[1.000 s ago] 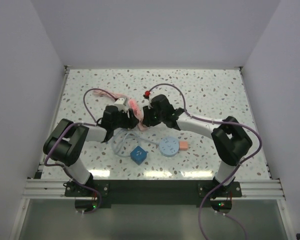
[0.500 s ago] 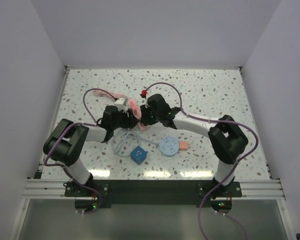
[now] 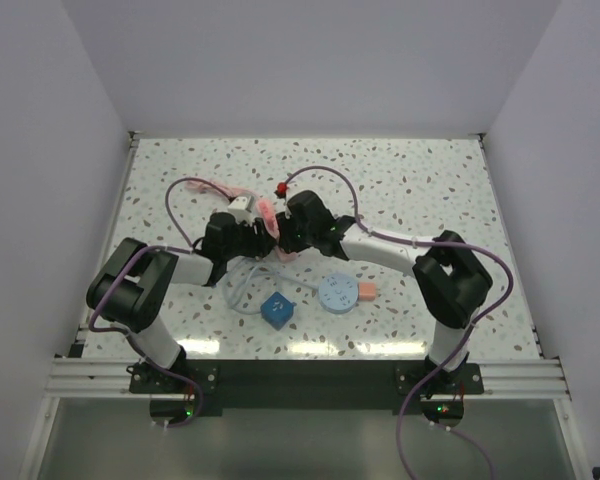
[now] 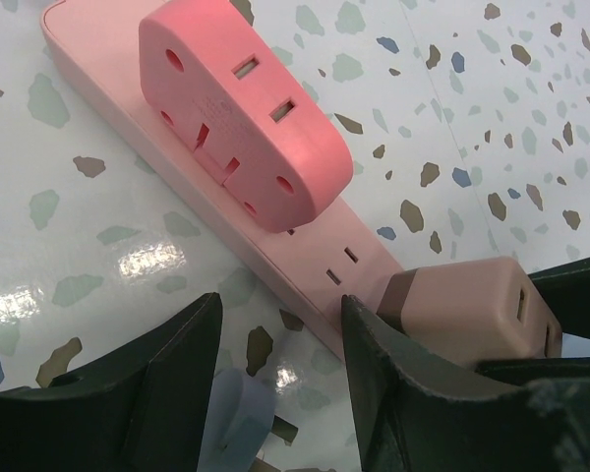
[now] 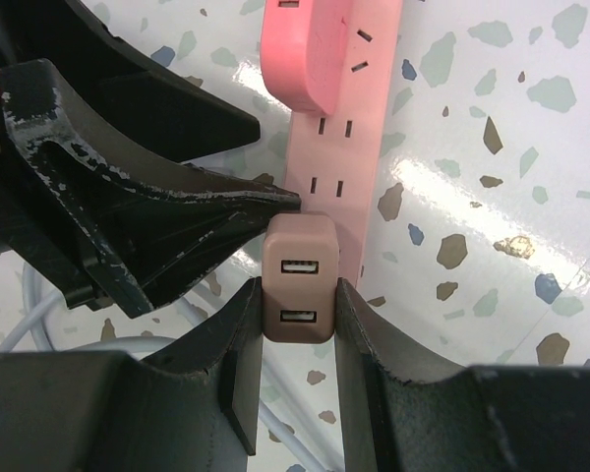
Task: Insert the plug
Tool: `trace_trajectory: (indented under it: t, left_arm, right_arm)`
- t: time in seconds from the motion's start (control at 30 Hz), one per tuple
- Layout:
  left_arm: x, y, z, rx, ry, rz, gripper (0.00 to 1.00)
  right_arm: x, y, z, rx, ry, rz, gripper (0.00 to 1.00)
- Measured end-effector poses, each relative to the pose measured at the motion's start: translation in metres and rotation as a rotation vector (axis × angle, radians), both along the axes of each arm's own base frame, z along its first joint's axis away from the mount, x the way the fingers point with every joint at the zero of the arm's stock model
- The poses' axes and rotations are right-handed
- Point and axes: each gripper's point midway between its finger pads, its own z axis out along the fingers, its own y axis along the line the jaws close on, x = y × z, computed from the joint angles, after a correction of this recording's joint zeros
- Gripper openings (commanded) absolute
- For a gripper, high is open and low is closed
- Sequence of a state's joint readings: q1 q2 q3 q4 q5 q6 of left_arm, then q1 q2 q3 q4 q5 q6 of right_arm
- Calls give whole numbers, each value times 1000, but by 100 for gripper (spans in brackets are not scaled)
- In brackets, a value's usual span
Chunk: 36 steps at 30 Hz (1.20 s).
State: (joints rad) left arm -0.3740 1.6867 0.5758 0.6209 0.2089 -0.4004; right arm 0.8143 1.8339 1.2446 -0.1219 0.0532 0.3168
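A pink power strip (image 4: 305, 251) lies on the speckled table with a bulky pink adapter (image 4: 241, 108) plugged into its far part. My right gripper (image 5: 298, 295) is shut on a brownish-pink USB charger plug (image 5: 298, 280) and holds it over the near end of the strip (image 5: 349, 128). The plug's prongs are hidden. My left gripper (image 4: 280, 315) is open and empty, with its right finger right beside the strip's near end and the plug (image 4: 467, 310). In the top view both grippers (image 3: 255, 240) (image 3: 288, 238) meet at the strip (image 3: 267, 213).
A blue cube (image 3: 276, 309), a light blue disc (image 3: 337, 294) and a small orange block (image 3: 366, 291) lie near the front. A white cable (image 3: 242, 290) loops beneath the left gripper. The left gripper's fingers (image 5: 157, 206) crowd the plug's left side.
My right gripper has moved left and a little away with the plug, closing in on the strip's near end. The left arm has stayed in place.
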Motion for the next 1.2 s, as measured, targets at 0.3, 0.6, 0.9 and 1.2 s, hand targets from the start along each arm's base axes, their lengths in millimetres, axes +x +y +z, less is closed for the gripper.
trace_trajectory:
  t: [0.3, 0.6, 0.9, 1.2]
  left_arm:
    - [0, 0, 0, -1, -3, 0, 56]
    - [0, 0, 0, -2, -3, -1, 55]
    - [0, 0, 0, -2, -4, -1, 55]
    - [-1, 0, 0, -4, -6, -2, 54]
  right_arm:
    - [0, -2, 0, -23, -14, -14, 0]
    - [-5, -7, 5, -41, -13, -18, 0]
    - [-6, -7, 6, -42, -14, -18, 0]
    - [-6, -7, 4, -45, -11, -17, 0]
